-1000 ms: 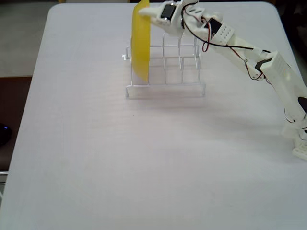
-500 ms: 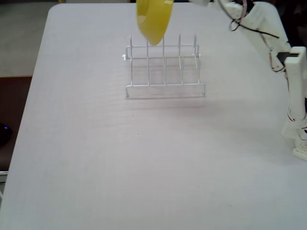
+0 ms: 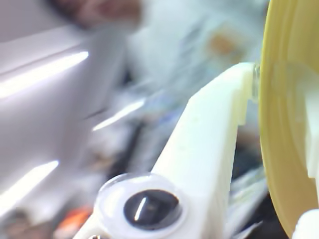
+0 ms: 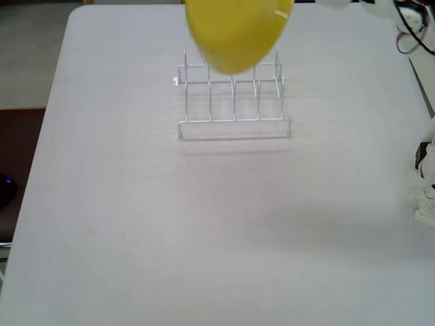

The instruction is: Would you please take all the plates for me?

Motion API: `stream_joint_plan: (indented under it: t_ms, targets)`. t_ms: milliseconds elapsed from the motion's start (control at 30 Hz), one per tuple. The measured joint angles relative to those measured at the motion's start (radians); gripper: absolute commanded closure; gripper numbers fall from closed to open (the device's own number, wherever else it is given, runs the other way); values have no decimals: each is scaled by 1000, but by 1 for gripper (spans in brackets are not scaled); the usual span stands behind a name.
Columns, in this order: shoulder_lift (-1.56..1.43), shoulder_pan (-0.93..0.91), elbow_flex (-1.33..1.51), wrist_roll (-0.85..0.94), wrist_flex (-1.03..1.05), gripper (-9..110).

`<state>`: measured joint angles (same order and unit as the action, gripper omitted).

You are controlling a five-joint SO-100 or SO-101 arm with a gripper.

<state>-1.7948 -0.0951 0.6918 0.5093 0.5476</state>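
Yellow plate (image 4: 234, 34): the one plate in sight, held up in the air above the wire rack (image 4: 234, 102), well clear of its top wires; in the fixed view its broad face is turned toward the camera and it covers part of the rack's back upper edge.
Yellow plate, close up (image 3: 286, 124): in the wrist view it fills the right side, seen nearly edge-on, its rim running from top to bottom.
Gripper (image 3: 259, 99): closed on the yellow plate's rim; one white finger (image 3: 209, 149) presses against the plate's near side, and a second pale part shows at the far right beyond the plate, probably the other finger, though the picture is too blurred there to be sure.
Gripper in the fixed view: its fingers are out of sight, beyond the picture's top border.
Arm (image 4: 408, 17): white, with dark cables, to the right of the rack, at the top right corner.
Wire rack: white, standing upright on the table (image 4: 204, 224), its slots holding nothing.
Table: pale grey, bare in front of the rack.
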Motion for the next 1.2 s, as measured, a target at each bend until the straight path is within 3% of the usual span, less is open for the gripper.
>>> stream_joint_plan:
  t_ms: [267,467,800,1200]
  targets:
    - [-2,296,106,-187,-156,102]
    - [-2,416,155,-304,-324,102]
    - [9,436,155,-445,-414,102]
    - [11,416,195,-465,-430,102]
